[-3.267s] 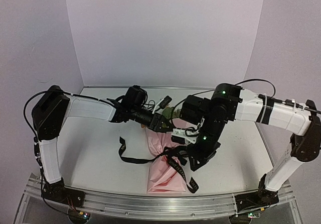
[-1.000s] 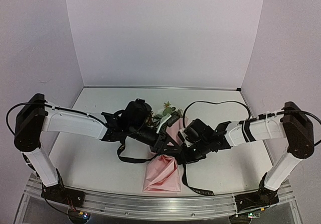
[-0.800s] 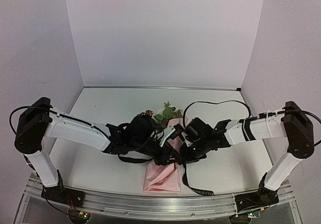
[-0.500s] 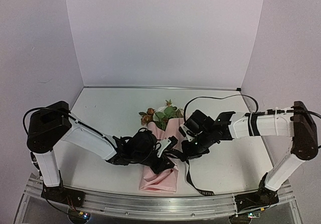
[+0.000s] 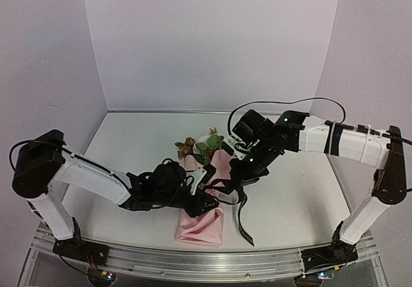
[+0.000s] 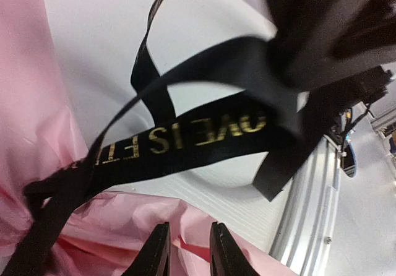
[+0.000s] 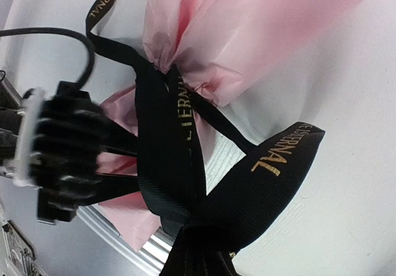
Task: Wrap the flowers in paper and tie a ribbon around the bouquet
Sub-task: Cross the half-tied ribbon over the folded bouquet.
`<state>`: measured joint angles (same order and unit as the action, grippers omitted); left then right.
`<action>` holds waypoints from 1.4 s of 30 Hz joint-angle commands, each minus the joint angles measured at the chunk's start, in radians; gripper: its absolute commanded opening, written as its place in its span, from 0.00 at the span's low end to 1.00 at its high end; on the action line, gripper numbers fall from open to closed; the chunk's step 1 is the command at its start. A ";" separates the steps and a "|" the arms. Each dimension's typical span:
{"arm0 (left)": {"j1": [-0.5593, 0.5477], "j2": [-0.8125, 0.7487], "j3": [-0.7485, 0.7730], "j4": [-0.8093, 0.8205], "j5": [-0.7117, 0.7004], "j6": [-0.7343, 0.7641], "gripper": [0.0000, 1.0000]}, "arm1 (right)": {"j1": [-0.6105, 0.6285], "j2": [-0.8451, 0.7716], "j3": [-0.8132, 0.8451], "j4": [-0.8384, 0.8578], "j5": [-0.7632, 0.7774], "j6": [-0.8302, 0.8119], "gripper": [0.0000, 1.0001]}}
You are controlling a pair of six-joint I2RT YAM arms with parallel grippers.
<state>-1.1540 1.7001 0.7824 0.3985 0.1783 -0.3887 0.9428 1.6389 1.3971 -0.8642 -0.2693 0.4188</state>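
The bouquet lies on the table as a pink paper cone, with the flowers at its far end. The black ribbon with gold lettering is cinched around the cone's middle. My right gripper is shut on gathered ribbon, which runs taut from its jaws to the cone. My left gripper lies low over the cone. Its fingers stand slightly apart over crinkled paper, with nothing between them. The ribbon crosses in front of them.
The aluminium rail at the table's near edge runs just below the cone's narrow end and also shows in the left wrist view. A loose ribbon tail hangs toward it. The left gripper appears in the right wrist view.
My right arm rose and moved toward the table's far side, pulling the ribbon taut. My left arm slid toward the near edge along the cone, and the flowers came into view.
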 commanded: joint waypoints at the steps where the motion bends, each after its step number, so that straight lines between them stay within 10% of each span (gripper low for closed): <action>1: 0.018 -0.249 -0.051 0.107 0.031 -0.012 0.29 | -0.003 0.085 0.174 -0.259 -0.047 -0.131 0.00; 13: 0.353 -0.346 -0.156 0.107 0.306 -0.140 0.27 | 0.054 0.293 0.445 -0.346 -0.065 -0.194 0.00; 27: 0.360 -0.021 -0.086 0.192 0.471 -0.234 0.14 | 0.065 0.389 0.499 -0.337 0.090 -0.053 0.16; 42: 0.303 -0.053 -0.025 0.092 0.399 -0.205 0.18 | 0.065 0.261 0.380 -0.310 0.098 0.036 0.37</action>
<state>-0.8563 1.7290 0.7127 0.5252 0.6140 -0.6118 1.0084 2.0284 1.8573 -1.1756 -0.2170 0.4255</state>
